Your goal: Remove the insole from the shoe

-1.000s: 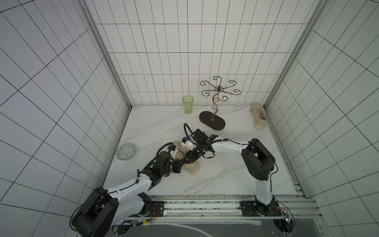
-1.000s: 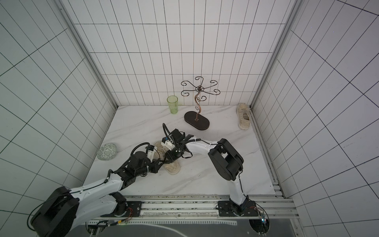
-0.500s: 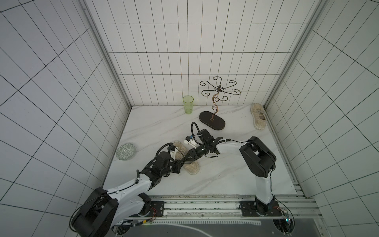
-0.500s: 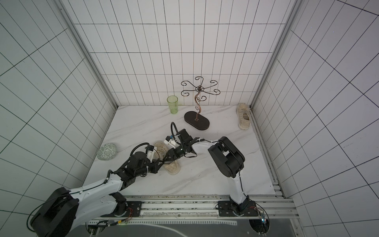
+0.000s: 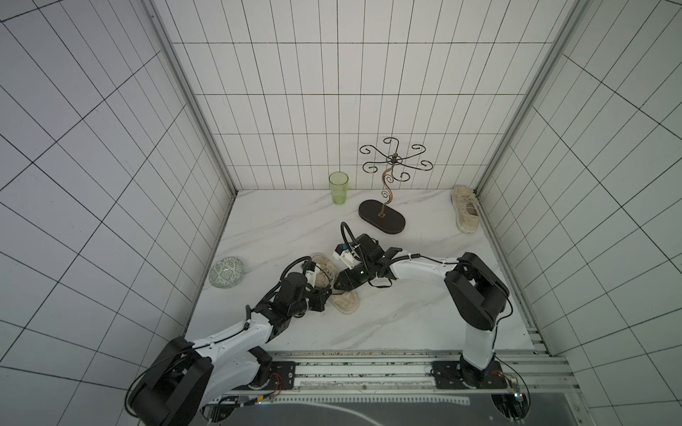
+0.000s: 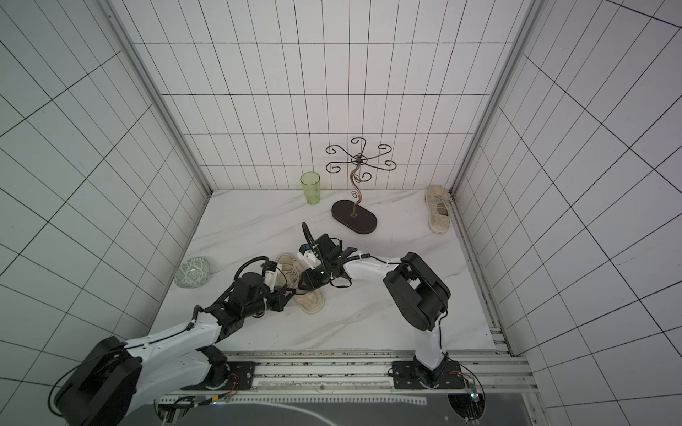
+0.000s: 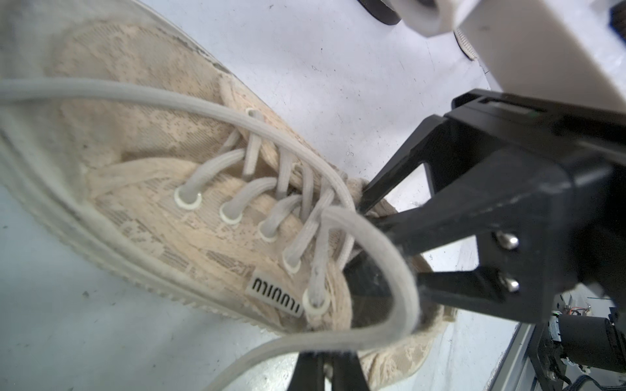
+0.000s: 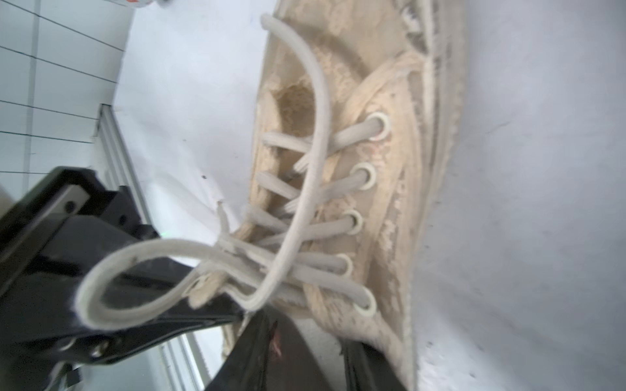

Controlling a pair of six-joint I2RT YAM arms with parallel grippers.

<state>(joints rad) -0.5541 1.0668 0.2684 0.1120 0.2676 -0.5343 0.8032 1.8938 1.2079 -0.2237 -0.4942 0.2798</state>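
The beige lace shoe (image 5: 345,300) (image 6: 312,302) lies on the marble table between my two arms, heel toward the front. My left gripper (image 5: 329,294) (image 7: 327,369) is shut on the collar edge of the shoe (image 7: 152,162). A loose lace loops in front of it. My right gripper (image 5: 336,287) (image 8: 305,328) stands at the opening of the shoe (image 8: 338,84) with its jaws partly apart. One of its fingers (image 7: 440,223) reaches under the far side collar, the other is by the tongue. Nothing shows clamped between them. The insole is hidden inside the shoe.
A green cup (image 5: 338,188), a wire stand on a dark oval base (image 5: 382,221) and a second beige shoe (image 5: 465,210) stand along the back. A patterned round dish (image 5: 226,276) lies at the left wall. The arms' rail (image 5: 369,365) runs along the front.
The right gripper's jaws have narrowed a little, and its wrist has drawn back slightly to the right. The left arm and the shoe have stayed in place.
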